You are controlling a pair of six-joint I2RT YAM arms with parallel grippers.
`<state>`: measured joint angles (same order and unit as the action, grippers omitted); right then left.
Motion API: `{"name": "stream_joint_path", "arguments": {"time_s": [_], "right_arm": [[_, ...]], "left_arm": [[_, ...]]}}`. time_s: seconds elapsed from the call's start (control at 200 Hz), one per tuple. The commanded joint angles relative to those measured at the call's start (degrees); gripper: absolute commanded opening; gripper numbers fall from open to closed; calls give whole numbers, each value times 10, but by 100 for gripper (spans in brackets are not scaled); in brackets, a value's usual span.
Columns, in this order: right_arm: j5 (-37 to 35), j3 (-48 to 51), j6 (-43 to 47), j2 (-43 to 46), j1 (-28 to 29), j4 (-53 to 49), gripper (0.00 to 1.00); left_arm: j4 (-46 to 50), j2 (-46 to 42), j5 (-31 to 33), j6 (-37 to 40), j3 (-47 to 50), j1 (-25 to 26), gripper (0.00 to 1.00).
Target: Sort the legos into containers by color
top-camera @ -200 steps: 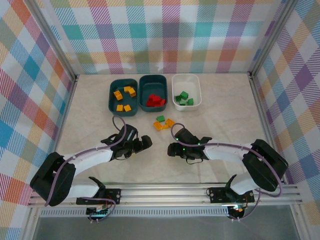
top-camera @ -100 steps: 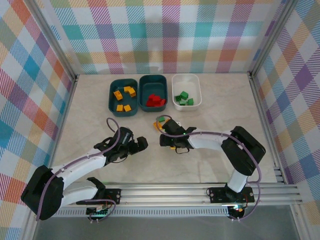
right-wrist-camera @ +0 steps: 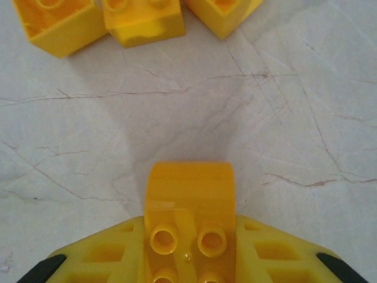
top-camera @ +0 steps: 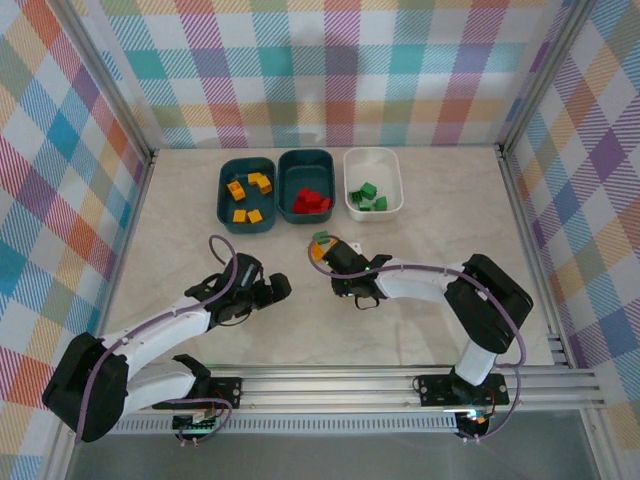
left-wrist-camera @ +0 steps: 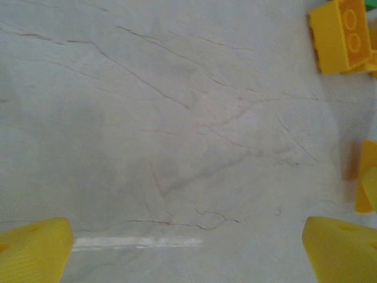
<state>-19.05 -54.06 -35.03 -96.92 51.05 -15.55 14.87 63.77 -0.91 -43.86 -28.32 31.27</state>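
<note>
My right gripper is shut on a yellow-orange lego, studs facing the camera, low over the marble table. Just ahead of it lie three loose yellow-orange legos; from above they show as a small cluster with a green lego at its far end. My left gripper hangs open over bare table, its fingertips wide apart, with a yellow lego off to its upper right. The left teal bin holds yellow legos, the middle teal bin red ones, the white bin green ones.
The three bins stand side by side at the back of the table. Plaid walls and metal rails enclose the workspace. Bare marble stretches left of the loose legos and between the two arms.
The right gripper has swung forward and left to the loose legos near the table's middle. The left gripper has drawn back slightly to the left.
</note>
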Motion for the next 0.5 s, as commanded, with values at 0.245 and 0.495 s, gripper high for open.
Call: {"name": "stream_joint_path", "arguments": {"time_s": [0.245, 0.495], "right_arm": [[77, -247, 119, -111, 5, 44, 27], [116, -474, 137, -267, -6, 30, 27]], "left_arm": [[-35, -57, -86, -34, 58, -105, 100], [61, -168, -56, -24, 90, -115, 100]]}}
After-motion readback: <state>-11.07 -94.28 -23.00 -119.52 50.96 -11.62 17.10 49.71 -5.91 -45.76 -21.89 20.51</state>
